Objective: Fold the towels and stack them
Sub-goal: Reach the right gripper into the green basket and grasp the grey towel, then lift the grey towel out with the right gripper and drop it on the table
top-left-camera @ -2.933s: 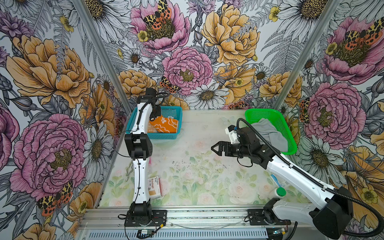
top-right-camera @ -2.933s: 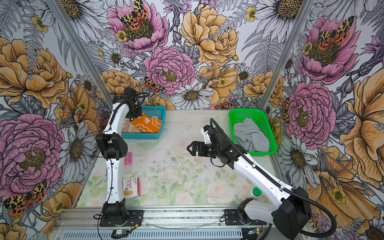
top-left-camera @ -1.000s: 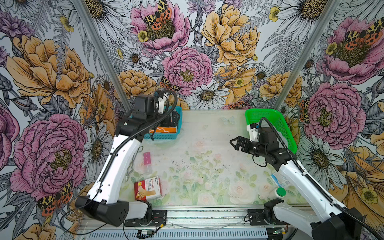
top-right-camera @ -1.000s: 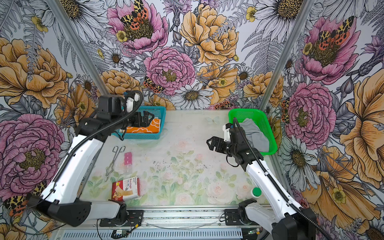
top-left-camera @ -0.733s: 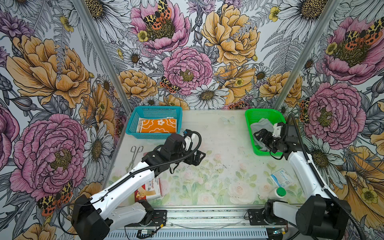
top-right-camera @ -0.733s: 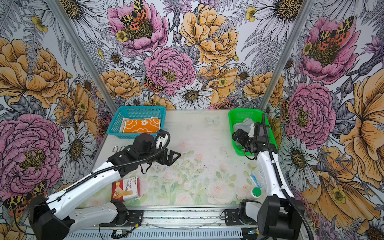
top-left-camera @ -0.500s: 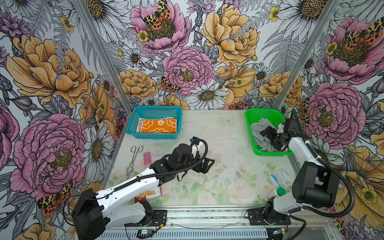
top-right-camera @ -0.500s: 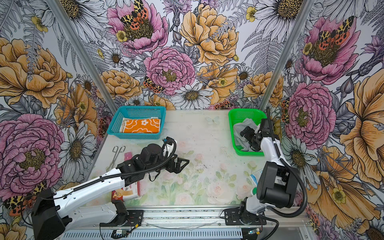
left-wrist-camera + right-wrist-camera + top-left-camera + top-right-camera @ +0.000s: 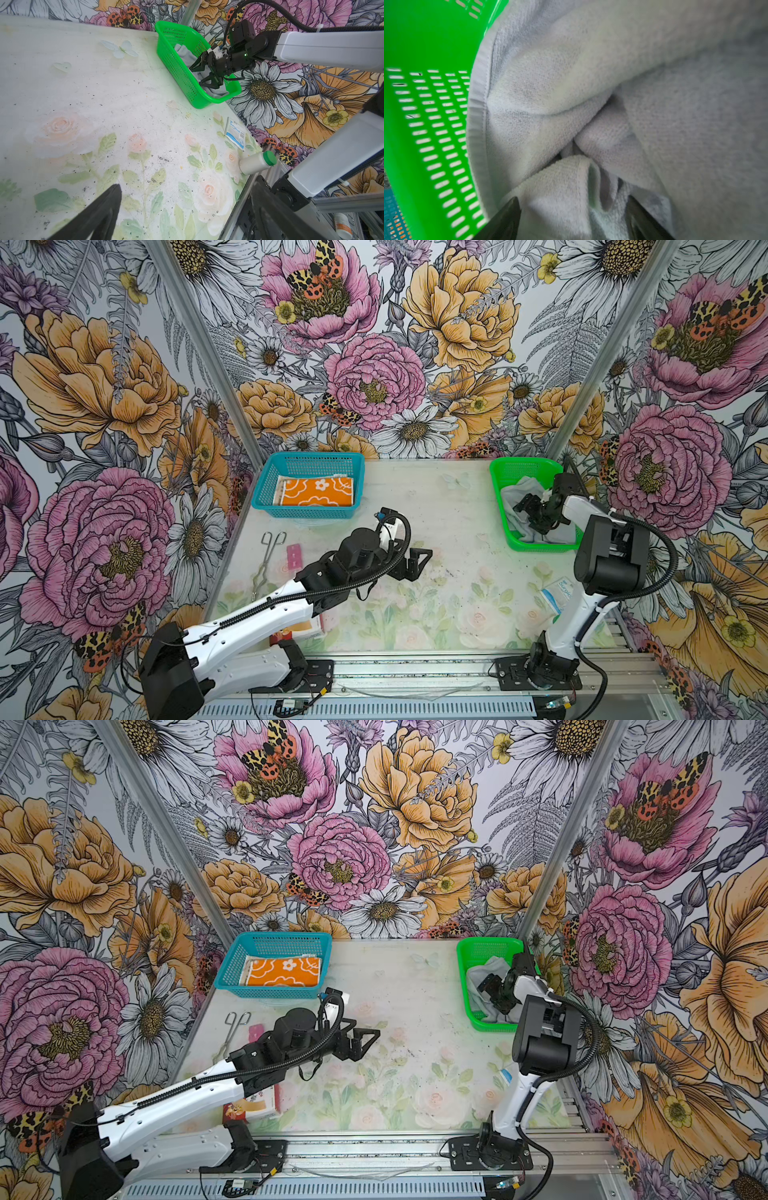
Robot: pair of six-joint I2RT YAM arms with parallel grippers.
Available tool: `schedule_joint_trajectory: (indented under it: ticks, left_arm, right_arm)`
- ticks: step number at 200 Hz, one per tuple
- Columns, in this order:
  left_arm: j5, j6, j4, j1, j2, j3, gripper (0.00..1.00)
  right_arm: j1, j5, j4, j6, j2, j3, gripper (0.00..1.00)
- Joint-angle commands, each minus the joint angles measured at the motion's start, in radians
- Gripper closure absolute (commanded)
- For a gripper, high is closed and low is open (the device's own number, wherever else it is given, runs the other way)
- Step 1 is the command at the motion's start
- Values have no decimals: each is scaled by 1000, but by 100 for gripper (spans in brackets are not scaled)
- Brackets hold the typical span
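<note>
Right gripper (image 9: 574, 209), fingers (image 9: 504, 222): you have them standing apart, down inside the green basket (image 9: 519, 464), with a raised fold of the grey towel (image 9: 675, 104) between the two tips; no squeeze on that fold shows. Grey towel: crumpled and unfolded, it covers the green basket's floor and rides up against its perforated wall. Left gripper (image 9: 417, 564), fingers (image 9: 104, 207): you have them spread wide with nothing between them, high over bare table (image 9: 449, 506), well apart from the green basket and pointing toward it. Orange towel (image 9: 316, 493), white flowers: folded flat in the blue basket (image 9: 307, 456), which stands well apart from the green basket along the same far edge of the table. Cream towel (image 9: 279, 491): only a strip shows, on the orange towel's side away from the green basket. Metal forceps (image 9: 270, 556) and pink card (image 9: 294, 556): side by side on the table, farther from the green basket than your left gripper. Red-and-white box (image 9: 253, 1104): partly hidden under your left arm, far from the green basket. Blue-and-white packet (image 9: 235, 133): flat on the table, near the green basket's front end. White bottle (image 9: 255, 163), green cap: standing upright, just past the packet from the green basket.
</note>
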Motion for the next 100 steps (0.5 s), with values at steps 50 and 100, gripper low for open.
schedule_joint_trajectory:
  ticks: [50,100]
  left_arm:
    - [-80,-44,-28,-9,-115,-33,1]
    - [-81,-39,-11,-15,-143,-64,1]
  right_arm:
    - [11,-66,19,-41,-9,148,100]
    - [128,-186,-46,-5,-99,597,100]
